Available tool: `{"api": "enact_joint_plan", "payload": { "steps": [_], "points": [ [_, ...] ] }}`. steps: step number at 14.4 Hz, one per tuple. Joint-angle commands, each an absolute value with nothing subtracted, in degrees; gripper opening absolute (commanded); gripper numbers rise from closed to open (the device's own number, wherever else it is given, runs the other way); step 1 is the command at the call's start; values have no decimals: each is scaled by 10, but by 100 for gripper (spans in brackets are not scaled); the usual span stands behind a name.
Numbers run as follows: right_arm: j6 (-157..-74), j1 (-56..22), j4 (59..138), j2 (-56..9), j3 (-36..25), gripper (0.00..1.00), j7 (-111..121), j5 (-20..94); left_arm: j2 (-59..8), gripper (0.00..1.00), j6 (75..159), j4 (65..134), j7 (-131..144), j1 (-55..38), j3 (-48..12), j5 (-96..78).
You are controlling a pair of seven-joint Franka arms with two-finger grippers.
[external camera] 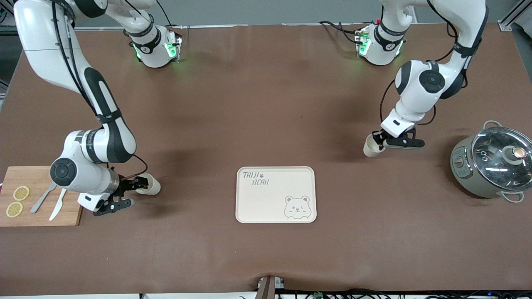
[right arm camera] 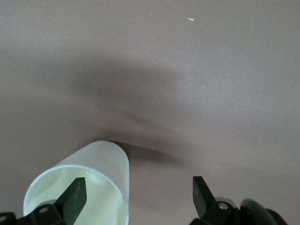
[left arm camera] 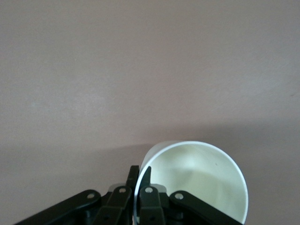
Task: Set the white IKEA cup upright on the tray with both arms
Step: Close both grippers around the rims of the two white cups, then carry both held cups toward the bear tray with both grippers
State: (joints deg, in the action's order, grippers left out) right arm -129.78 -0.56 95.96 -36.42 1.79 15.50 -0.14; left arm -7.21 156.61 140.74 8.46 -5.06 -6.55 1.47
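Note:
The cream tray (external camera: pixel 266 203) with "TAIJI BEAR" lettering lies bare on the brown table, between the two arms. My left gripper (external camera: pixel 380 141) is shut on the rim of a white cup (external camera: pixel 370 147), one finger inside and one outside; the cup is tilted, low at the table toward the left arm's end. In the left wrist view the gripper (left arm camera: pixel 139 171) pinches the cup's wall (left arm camera: pixel 197 173). My right gripper (external camera: pixel 132 192) is open around the rim of a second white cup (external camera: pixel 149 185) standing upright beside the cutting board. In the right wrist view the gripper (right arm camera: pixel 138 187) has one finger inside that cup (right arm camera: pixel 101 161).
A wooden cutting board (external camera: pixel 39 176) with two lemon slices (external camera: pixel 20 193) and two knives lies at the right arm's end. A grey pot with a glass lid (external camera: pixel 492 164) stands at the left arm's end.

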Motion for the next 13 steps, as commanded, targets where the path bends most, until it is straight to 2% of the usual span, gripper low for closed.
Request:
{"api": "enact_joint_plan", "payload": {
  "steps": [1,2,3,5,8,9,11,13],
  "points": [
    [-1310,-11,976,-353,18,100,164,8,-72,0,1425,1304,146,-54,-97,18],
    [-1310,-11,976,-354,18,100,164,8,-74,0,1387,1273,162,-56,-105,19],
    [-1310,-12,976,-354,18,93,164,8,-80,0,1363,1244,183,-56,-116,19],
    [-1309,-11,977,-354,18,64,164,8,-99,0,1334,1184,235,-58,-136,19],
    [-1310,-11,977,-354,18,35,165,8,-155,0,1293,1094,301,-66,-161,20],
    [-1310,-10,977,-354,18,21,165,8,-176,0,1282,1066,319,-79,-161,24],
    [-1310,-11,977,-355,18,0,165,8,-213,0,1273,1023,348,-100,-159,25],
    [-1310,-12,977,-354,18,0,165,8,-249,0,1272,988,386,-127,-156,26]
  ]
}}
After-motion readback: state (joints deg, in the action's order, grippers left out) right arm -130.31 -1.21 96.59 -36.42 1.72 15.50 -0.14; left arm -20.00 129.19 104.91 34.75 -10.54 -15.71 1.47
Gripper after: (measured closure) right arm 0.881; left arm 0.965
